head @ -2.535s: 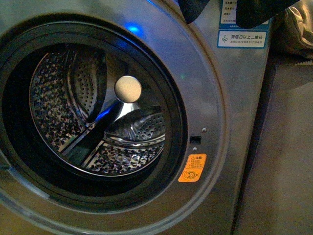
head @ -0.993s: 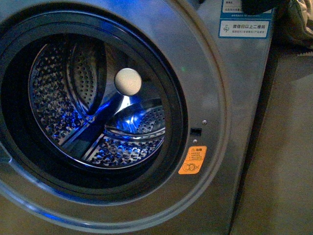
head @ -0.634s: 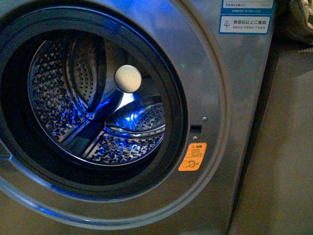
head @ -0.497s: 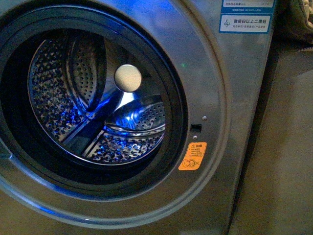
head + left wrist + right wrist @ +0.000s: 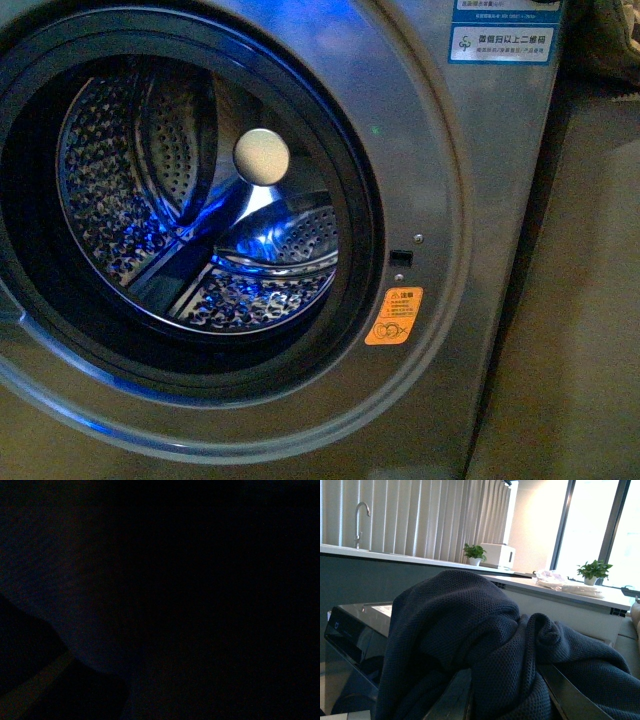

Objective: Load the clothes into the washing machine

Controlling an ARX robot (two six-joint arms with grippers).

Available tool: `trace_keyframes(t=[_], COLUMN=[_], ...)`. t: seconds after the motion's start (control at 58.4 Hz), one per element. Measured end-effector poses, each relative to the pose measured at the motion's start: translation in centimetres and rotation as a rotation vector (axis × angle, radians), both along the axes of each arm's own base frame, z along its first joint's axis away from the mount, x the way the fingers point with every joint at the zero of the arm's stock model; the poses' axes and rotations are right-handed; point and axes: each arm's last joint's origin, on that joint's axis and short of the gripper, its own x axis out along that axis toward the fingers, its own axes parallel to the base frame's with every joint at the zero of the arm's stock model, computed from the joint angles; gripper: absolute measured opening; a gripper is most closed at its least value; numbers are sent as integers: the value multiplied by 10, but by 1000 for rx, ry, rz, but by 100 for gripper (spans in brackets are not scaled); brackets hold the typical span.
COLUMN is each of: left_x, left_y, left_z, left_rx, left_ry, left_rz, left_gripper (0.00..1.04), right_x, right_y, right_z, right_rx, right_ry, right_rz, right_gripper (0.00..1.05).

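Our right pincer (image 5: pixel 505 682) grips the clothes (image 5: pixel 465 625), left pincer's out of sight, so next we lower them into the washing machine (image 5: pixel 440 150).

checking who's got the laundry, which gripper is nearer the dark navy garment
Right. The navy garment is bunched over the right gripper in its wrist view. The left gripper cannot be placed: its view is dark, and the front view shows neither arm.
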Motion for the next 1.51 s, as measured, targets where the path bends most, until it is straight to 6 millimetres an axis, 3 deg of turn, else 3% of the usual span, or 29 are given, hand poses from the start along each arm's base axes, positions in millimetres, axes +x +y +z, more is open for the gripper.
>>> trace_keyframes(t=[0.137,0.223,0.428,0.48,0.531,0.565,0.976,1.353,1.507], left_x=[3,8,17,20,21,20,5,-25,-27], left_y=[4,9,26,36,44,52,107,156,175], left_z=[-1,-5,-15,-19,-21,-22,-45,-119,-140], left_rx=[-14,-17,-20,-25,-29,-34,-33,98,115], left_ry=[13,25,41,50,54,55,63,170,221], left_rz=[27,51,94,110,123,133,171,137,147], left_gripper=[69,54,25,14,10,8,7,7,7], right_x=[0,0,-1,-1,-1,-1,-1,-1,-5], right_y=[0,0,1,1,1,1,0,1,-6], right_z=[0,0,0,0,0,0,0,0,-11], right_rx=[-1,-1,-4,-4,-4,-3,-3,0,117], right_ry=[0,0,-3,-3,-3,-3,-3,-2,101], right_rz=[2,3,13,15,15,15,15,13,-142], right_gripper=[26,43,71,83,92,99,97,97,97])
